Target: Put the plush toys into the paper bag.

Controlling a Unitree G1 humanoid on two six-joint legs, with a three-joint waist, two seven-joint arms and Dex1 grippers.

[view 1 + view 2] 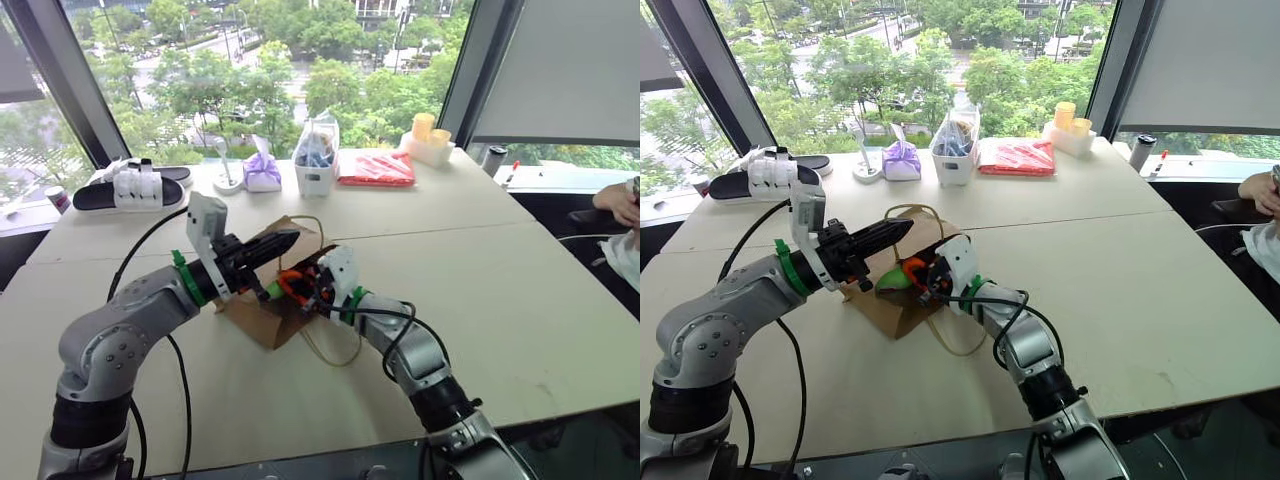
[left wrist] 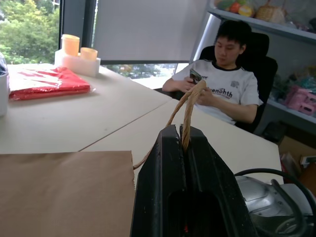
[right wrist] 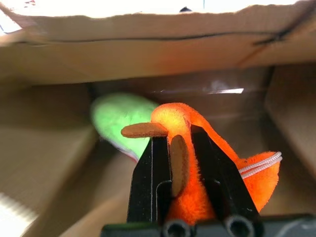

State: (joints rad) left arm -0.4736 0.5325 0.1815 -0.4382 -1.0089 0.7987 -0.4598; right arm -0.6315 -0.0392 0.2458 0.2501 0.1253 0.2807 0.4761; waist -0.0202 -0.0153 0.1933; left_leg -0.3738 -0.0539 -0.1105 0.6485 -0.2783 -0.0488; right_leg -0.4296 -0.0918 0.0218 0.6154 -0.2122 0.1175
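You can see the brown paper bag (image 1: 902, 300) lying on its side in the middle of the table (image 1: 1140, 300), with its open mouth facing your right arm. Your left hand (image 2: 185, 143) is squeezed tight on one of the bag's thin loop handles (image 2: 190, 106) and holds it up above the bag. Your right hand (image 3: 181, 148) is at the mouth of the bag, and its two black fingers (image 3: 153, 168) are pinched on the orange plush toy (image 3: 197, 148), which sits just inside the bag. The lime-green plush toy (image 3: 118, 116) is already in the bag, deeper in than the orange one and right beside it. The bag's other handle (image 1: 955, 345) lies flat on the table, on the near side of the bag. Far behind the bag, along the window edge of the table, you can see a pair of black and white sandals (image 1: 130, 188), a purple tied pouch (image 1: 262, 172), a white tub with a clear plastic bag (image 1: 315, 160), a red packet (image 1: 377, 168) and some yellow cups (image 1: 428, 135). A person (image 2: 224, 84) sits in a black chair past the far corner of the table from the bag, looking down at something in their hands.
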